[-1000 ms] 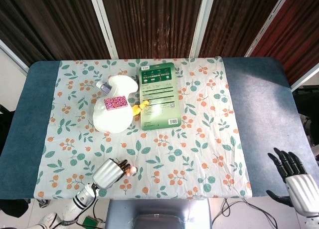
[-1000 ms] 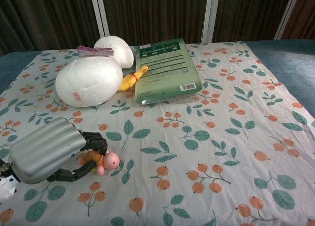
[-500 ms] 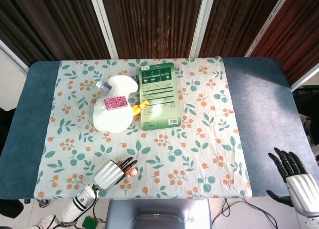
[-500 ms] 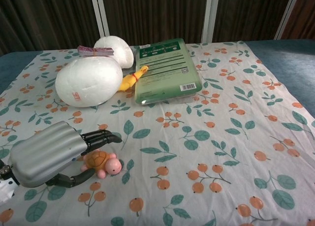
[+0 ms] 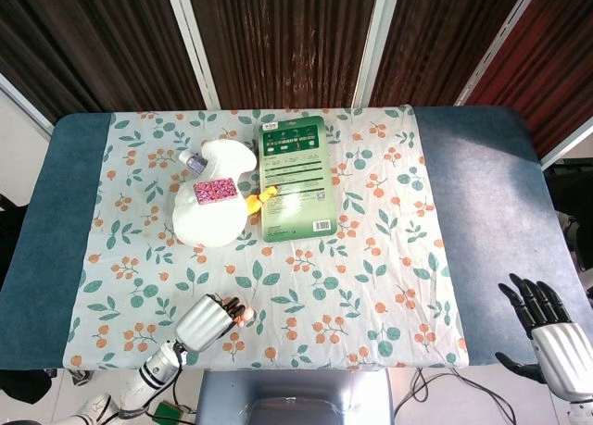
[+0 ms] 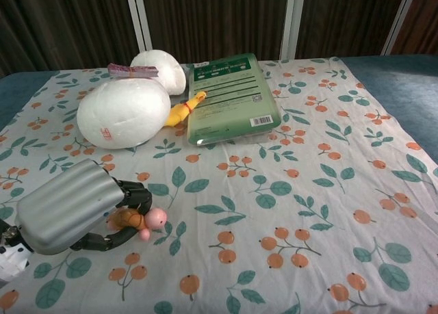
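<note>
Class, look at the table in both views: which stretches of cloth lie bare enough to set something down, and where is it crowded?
Bare: the floral cloth right of the green packet, and the blue strip toward the right hand. Crowded: the far left, where foam shapes, rubber chicken and packet cluster, and the near left, where the left hand grips the toy turtle.

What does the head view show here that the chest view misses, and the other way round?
Only the head view shows the right hand, fingers apart and holding nothing, off the table's near right corner, and the blue table bare beyond the cloth on both sides. Only the chest view shows the toy turtle's brown shell and the small red mark on the large foam egg. Both show the left hand curled round the turtle, the floral cloth, the green packet, the yellow rubber chicken and the pink banknotes.
</note>
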`<state>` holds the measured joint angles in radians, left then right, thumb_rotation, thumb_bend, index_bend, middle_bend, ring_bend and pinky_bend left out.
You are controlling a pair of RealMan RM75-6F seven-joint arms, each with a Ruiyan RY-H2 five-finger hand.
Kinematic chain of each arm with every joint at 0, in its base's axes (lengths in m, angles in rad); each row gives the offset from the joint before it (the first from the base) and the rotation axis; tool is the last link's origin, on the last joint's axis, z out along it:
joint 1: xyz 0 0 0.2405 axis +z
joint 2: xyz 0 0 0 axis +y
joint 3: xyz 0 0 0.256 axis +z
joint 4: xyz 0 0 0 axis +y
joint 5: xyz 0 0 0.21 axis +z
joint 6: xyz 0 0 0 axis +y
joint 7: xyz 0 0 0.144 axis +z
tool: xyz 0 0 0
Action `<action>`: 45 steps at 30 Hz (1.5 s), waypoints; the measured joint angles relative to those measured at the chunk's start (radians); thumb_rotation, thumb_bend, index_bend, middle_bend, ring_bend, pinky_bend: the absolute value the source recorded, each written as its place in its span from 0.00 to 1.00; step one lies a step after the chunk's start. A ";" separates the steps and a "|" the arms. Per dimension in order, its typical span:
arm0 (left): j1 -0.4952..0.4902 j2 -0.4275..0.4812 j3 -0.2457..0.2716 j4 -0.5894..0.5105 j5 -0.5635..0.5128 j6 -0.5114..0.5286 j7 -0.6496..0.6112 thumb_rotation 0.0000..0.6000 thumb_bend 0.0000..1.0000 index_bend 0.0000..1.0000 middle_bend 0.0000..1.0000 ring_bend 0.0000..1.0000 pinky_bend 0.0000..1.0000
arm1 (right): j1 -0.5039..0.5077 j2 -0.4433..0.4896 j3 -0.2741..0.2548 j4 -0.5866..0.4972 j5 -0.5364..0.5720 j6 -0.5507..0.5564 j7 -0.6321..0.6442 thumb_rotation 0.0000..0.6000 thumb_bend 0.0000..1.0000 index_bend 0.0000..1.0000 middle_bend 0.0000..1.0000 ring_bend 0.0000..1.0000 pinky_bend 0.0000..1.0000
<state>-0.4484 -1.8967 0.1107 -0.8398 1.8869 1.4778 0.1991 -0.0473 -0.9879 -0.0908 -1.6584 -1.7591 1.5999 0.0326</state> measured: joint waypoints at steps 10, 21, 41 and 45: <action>0.000 -0.018 0.009 0.043 -0.013 -0.001 -0.055 1.00 0.42 0.00 0.16 0.98 1.00 | -0.002 -0.001 0.000 0.002 -0.005 0.007 0.002 1.00 0.13 0.00 0.00 0.00 0.00; 0.016 0.036 0.029 -0.049 -0.009 0.052 -0.071 1.00 0.41 0.00 0.09 0.97 1.00 | -0.008 -0.004 0.001 0.007 -0.008 0.021 0.003 1.00 0.13 0.00 0.00 0.00 0.00; 0.234 0.533 0.098 -0.513 -0.160 0.221 -0.198 1.00 0.38 0.00 0.00 0.00 0.11 | 0.003 -0.038 0.001 -0.017 0.024 -0.048 -0.094 1.00 0.13 0.00 0.00 0.00 0.00; 0.239 0.574 0.075 -0.590 -0.218 0.143 -0.156 1.00 0.38 0.00 0.00 0.00 0.10 | 0.004 -0.038 0.004 -0.016 0.033 -0.051 -0.093 1.00 0.13 0.00 0.00 0.00 0.00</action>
